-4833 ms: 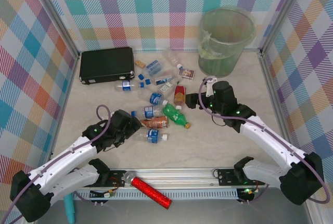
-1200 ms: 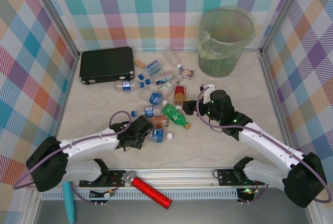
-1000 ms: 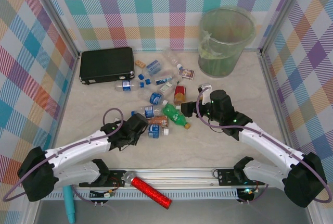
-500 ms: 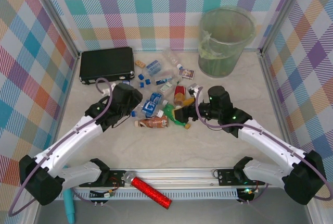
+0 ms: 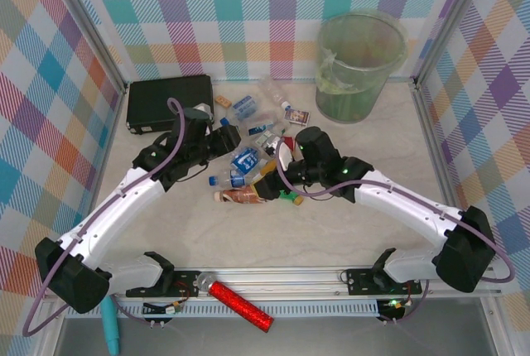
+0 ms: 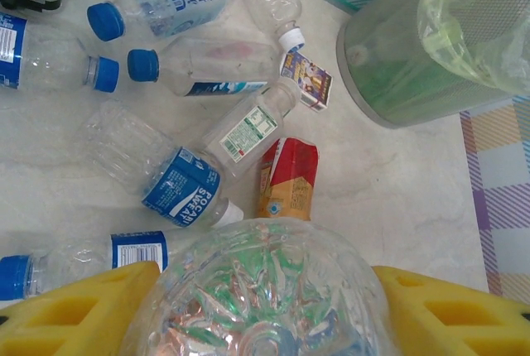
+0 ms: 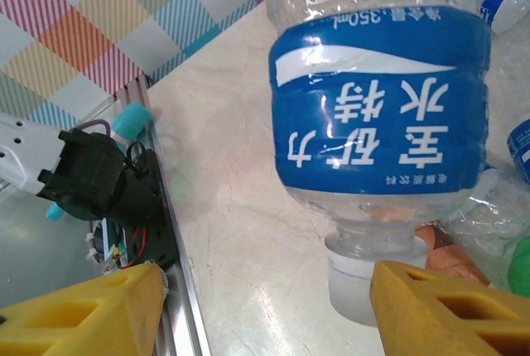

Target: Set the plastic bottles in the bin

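Edges crop the bin (image 6: 389, 74) — clear bottle (image 6: 265, 298) shows base only.

Open tabletop (image 5: 389, 137) runs right of the bottle heap (image 5: 245, 108) (crowded, mid-table) up to the bin (image 5: 359, 66).

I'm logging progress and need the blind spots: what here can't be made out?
- Top view: bin contents, blurred by its translucent wall.
- Left wrist view: clear bottle in left hand, label and cap hidden behind its own base.
- Right wrist view: whether right hand touches blue-label bottle; fingers cropped by bottom edge.
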Action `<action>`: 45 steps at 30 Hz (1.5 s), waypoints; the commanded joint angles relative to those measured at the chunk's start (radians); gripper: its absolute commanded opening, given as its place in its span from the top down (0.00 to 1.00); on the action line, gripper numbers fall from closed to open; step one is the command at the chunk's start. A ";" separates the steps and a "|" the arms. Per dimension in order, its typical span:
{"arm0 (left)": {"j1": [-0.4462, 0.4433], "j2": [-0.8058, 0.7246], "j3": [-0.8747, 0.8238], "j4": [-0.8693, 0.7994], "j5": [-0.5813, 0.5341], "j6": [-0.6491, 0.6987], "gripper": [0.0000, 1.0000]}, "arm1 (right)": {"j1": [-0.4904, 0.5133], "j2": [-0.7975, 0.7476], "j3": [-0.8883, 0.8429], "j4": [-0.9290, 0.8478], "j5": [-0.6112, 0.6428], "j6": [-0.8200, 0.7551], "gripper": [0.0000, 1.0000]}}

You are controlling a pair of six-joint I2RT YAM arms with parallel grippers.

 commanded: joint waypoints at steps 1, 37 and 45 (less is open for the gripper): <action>0.016 -0.043 0.005 0.020 0.062 0.037 0.39 | 0.013 0.026 0.041 -0.055 0.011 -0.038 0.34; 0.035 -0.121 -0.021 -0.002 0.003 0.043 0.00 | 0.022 0.038 0.088 -0.056 0.213 0.000 0.78; 0.040 -0.292 -0.059 -0.049 -0.164 0.080 0.00 | -0.042 0.007 0.154 -0.123 0.407 0.027 0.77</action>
